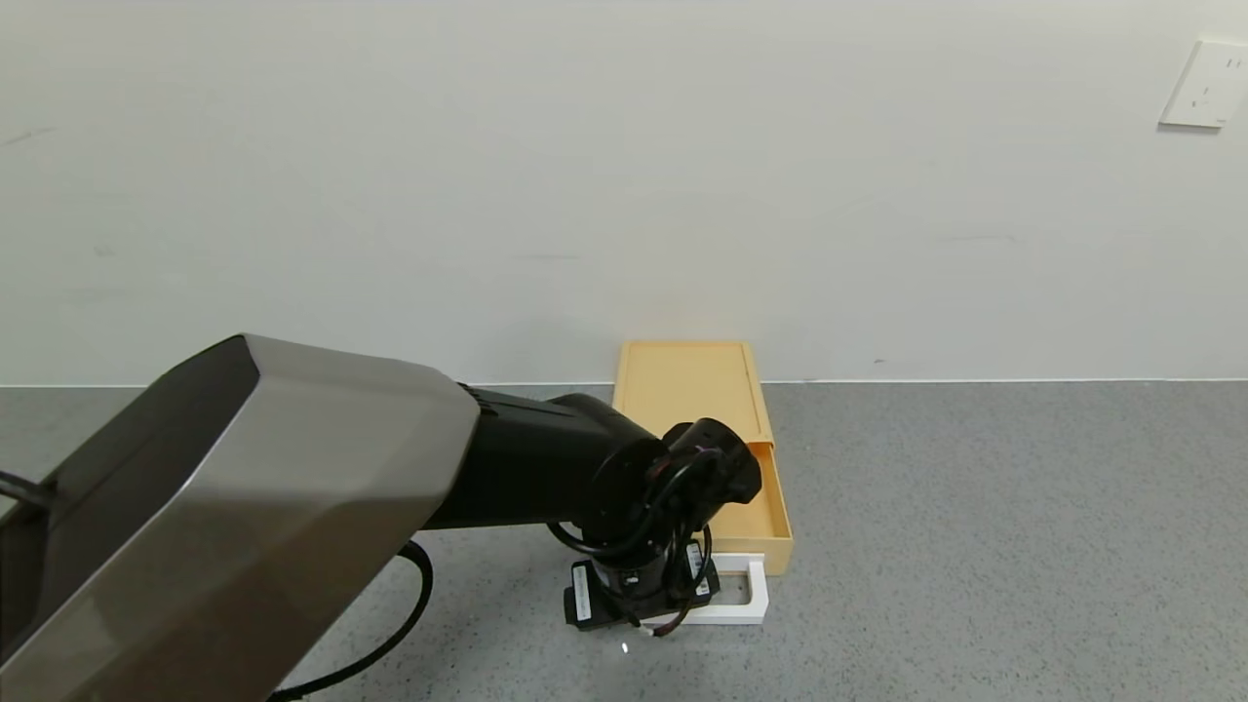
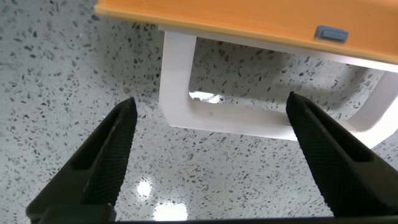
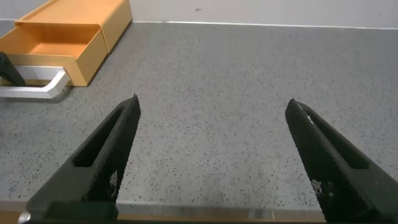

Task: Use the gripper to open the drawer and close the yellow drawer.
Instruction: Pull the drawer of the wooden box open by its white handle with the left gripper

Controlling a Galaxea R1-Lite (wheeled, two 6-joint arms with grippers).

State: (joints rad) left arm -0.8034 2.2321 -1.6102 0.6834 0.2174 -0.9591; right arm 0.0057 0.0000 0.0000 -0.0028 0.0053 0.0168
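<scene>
The yellow drawer (image 1: 771, 515) is pulled partway out of its flat yellow case (image 1: 685, 378), which stands against the wall. Its white loop handle (image 1: 749, 593) points toward me. My left gripper (image 1: 643, 606) hangs over the handle's left part and hides it in the head view. In the left wrist view the left gripper (image 2: 211, 101) is open, with its right fingertip inside the handle's loop and the drawer front (image 2: 249, 22) behind it. My right gripper (image 3: 213, 102) is open and empty over bare table, away from the drawer (image 3: 56, 46).
The grey speckled table (image 1: 975, 507) runs back to a white wall. A wall socket (image 1: 1205, 84) sits at the upper right. A small blue tab (image 2: 331, 33) is on the drawer front. My left arm's large grey link (image 1: 244, 507) fills the lower left.
</scene>
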